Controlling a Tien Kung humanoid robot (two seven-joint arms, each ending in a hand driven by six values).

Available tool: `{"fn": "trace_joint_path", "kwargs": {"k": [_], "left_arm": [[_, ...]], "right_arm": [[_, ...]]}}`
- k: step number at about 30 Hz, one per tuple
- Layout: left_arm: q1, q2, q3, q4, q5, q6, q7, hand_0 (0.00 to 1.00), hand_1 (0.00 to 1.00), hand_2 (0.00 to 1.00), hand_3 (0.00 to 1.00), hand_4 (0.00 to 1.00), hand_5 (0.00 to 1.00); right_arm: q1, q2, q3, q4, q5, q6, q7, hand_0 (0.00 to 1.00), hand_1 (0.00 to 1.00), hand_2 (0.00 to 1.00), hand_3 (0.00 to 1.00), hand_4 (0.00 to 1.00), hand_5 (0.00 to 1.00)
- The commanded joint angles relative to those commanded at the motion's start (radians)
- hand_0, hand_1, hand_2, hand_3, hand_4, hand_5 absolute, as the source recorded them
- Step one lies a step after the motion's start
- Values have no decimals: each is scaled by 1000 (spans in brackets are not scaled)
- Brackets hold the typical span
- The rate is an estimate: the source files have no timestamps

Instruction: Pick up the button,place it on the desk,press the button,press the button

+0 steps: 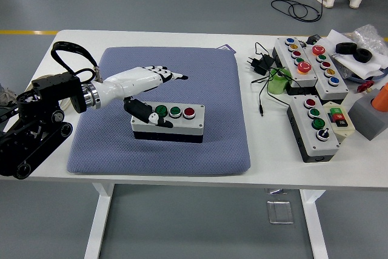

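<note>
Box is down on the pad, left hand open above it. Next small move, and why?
Probably raise the left hand further and curl its fingers, leaving one out to press a button of the grey four-button control box. The box lies flat on the blue-grey pad; the fingers are extended above its left end, holding nothing.

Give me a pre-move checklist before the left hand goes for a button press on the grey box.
1. Grey four-button control box flat on the blue-grey cushioned mat: ok.
2. Left hand free of the box: ok, fingers extended over the mat and holding nothing; the dark thumb hangs by the box's left end, contact there cannot tell.
3. Target visible: two green buttons and the red button show; the leftmost control is hidden by the thumb, cannot tell.
4. A fingertip lined up over a button: not ok, fingertips point past the box's far side.
5. Right hand: not in view, cannot tell.
6. Other button boxes stand apart on the right: ok.
</note>
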Motion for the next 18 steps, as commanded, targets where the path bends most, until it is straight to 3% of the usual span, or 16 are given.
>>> {"fn": "trace_joint_path", "kwargs": {"k": [1, 6, 7, 9, 12, 13, 18], "left_arm": [[2, 1, -10, -15, 15, 1, 4, 754, 753, 874, 998, 998, 640], [14, 17, -60, -150, 205, -14, 96, 754, 753, 874, 998, 998, 640], [17, 19, -61, -172, 223, -7, 113, 244, 281, 320, 998, 998, 850], [21, 21, -61, -215, 236, 10, 149, 244, 281, 320, 998, 998, 850], [24, 24, -52, -257, 234, 2, 196, 244, 281, 320, 998, 998, 850], [24, 24, -50, -262, 232, -4, 205, 59, 29, 95, 913, 972, 984], [29, 27, -33, -273, 158, -40, 232, 59, 29, 95, 913, 972, 984]], "right_arm": [[0, 0, 0, 0, 0, 0, 0, 634, 478, 609, 564, 300, 248], [0, 0, 0, 0, 0, 0, 0, 634, 478, 609, 564, 300, 248], [0, 0, 0, 0, 0, 0, 0, 634, 478, 608, 563, 300, 250], [1, 0, 1, 0, -1, 0, -1, 634, 478, 608, 563, 300, 250], [1, 0, -2, 0, 1, 0, -1, 634, 478, 608, 563, 300, 250], [1, 0, -2, 0, 2, 0, 0, 634, 478, 608, 564, 301, 248], [1, 0, -5, 0, 6, 0, 0, 634, 478, 608, 564, 301, 248]]}}
